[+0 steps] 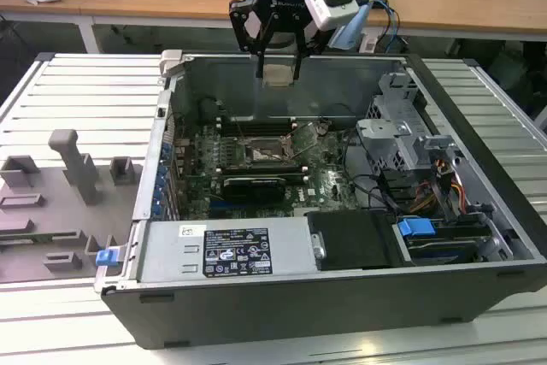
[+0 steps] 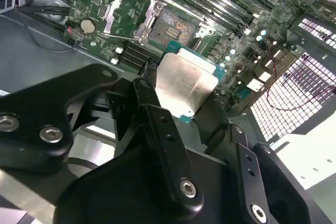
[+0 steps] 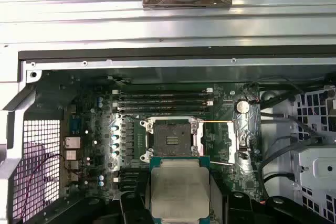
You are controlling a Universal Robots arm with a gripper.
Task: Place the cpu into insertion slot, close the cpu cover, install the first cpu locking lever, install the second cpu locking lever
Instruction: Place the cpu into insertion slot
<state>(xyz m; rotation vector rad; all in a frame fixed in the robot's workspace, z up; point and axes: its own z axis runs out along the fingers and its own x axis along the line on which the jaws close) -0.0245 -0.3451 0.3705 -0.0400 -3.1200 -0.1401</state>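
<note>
Pinching the small silver-topped square cpu (image 3: 180,187) by opposite edges, the claw (image 1: 279,66) holds something seemingly light, stiff, fragile.

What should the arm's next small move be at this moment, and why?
Probably lower the cpu gently toward the insertion slot. The gripper holds it above the open computer case, the slot looks empty, and the cpu cover is swung open, so nothing seems to block a descent.

One gripper (image 1: 279,69), one cpu (image 3: 180,187), one slot (image 3: 171,141), one cover (image 3: 230,142), one computer case (image 1: 342,305), one green board (image 1: 333,184), one coin battery (image 3: 242,105), one power supply (image 1: 226,250).
</note>
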